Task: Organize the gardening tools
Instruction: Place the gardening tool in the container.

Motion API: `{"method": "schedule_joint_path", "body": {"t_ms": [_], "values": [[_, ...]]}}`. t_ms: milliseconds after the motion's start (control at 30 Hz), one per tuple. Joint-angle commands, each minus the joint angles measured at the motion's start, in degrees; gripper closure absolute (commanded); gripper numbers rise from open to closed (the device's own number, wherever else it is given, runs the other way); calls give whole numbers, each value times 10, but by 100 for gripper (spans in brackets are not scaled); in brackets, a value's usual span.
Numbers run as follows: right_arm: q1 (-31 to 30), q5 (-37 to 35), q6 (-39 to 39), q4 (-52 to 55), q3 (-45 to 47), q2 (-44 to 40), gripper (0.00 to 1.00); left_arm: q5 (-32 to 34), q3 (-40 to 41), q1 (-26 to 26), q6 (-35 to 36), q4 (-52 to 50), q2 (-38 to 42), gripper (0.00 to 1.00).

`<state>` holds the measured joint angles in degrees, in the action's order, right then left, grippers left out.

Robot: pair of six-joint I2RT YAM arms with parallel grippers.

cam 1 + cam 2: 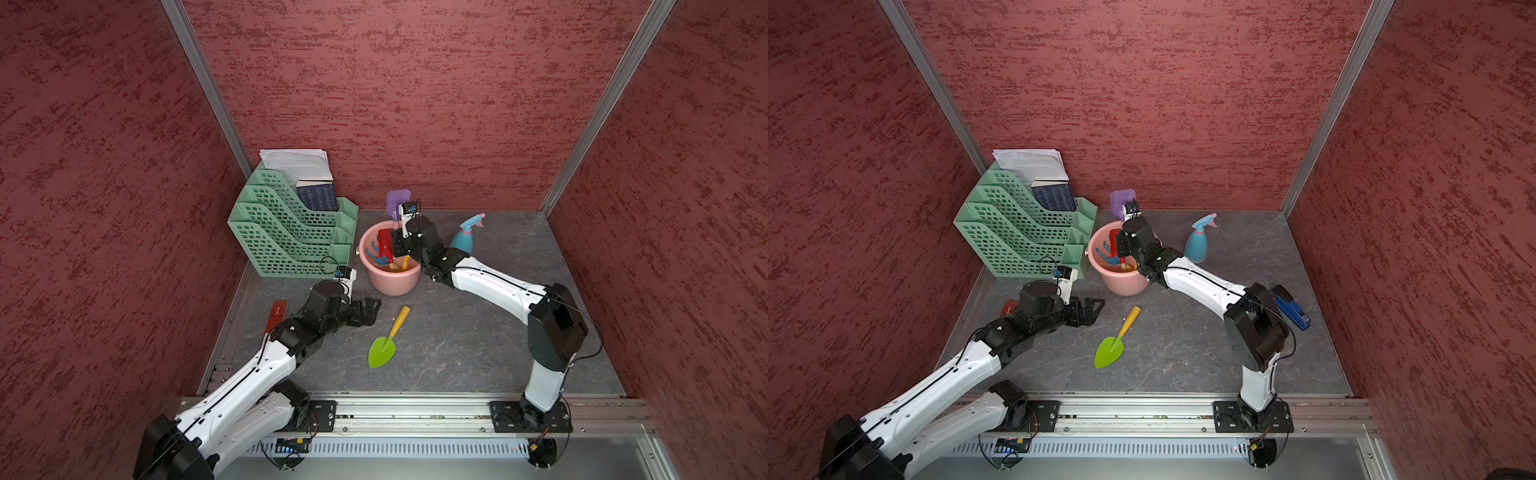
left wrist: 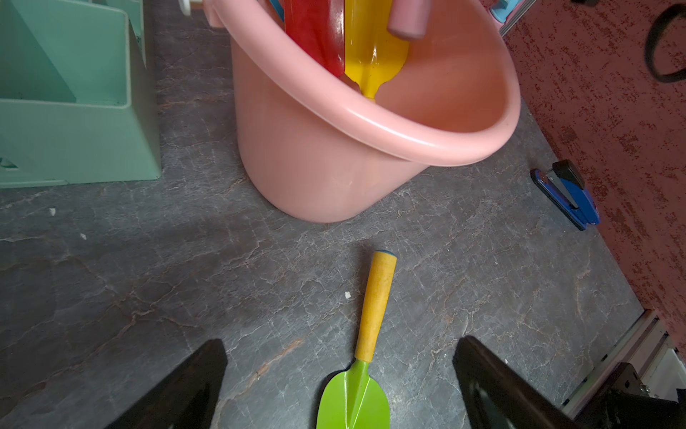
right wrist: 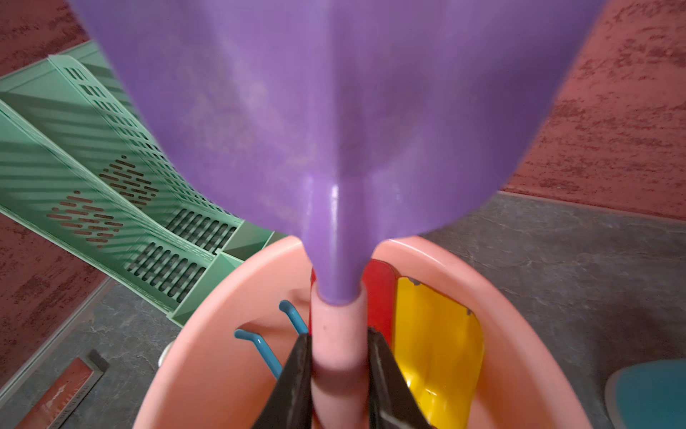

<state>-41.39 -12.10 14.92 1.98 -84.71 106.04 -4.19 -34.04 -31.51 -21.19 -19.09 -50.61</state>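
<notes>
- We take the pink bucket [image 1: 392, 282] as the collection point.
- Directly below the right end effector [image 3: 338, 334], inside the bucket: red shovel [image 3: 378, 293], yellow shovel [image 3: 438, 345] and blue fork-rake [image 1: 379, 259]. We count these three as done.
- The right end effector is clenched on the pink handle of the purple shovel [image 3: 334, 111]. The blade points up, above the jaws, and the handle runs down into the bucket. It is not yet released, and we cannot tell whether the handle end touches the bottom.
- The left end effector [image 2: 340, 341] is fully spread, holds nothing and sits well above the counter [image 2: 148, 297].
- The green trowel [image 2: 352, 401] lies flat on the counter just ahead of the left end effector, roughly in line with the gap between its jaws and untouched.
- The spray bottle [image 1: 462, 241] stands upright on the counter near the right end effector, outside the bucket.
- Our estimate is three of six stowed and a fourth nearly so. What is left is to release the purple shovel, then bring in the trowel and the bottle.
</notes>
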Motion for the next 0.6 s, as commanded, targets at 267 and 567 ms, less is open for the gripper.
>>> {"method": "schedule_joint_path", "body": {"t_ms": [267, 567], "values": [[7, 16, 23, -39, 7, 36, 100, -6, -3, 1, 3, 0, -15, 0], [11, 26, 40, -29, 11, 49, 96, -6, -11, -1, 0, -2, -24, 0]]}}
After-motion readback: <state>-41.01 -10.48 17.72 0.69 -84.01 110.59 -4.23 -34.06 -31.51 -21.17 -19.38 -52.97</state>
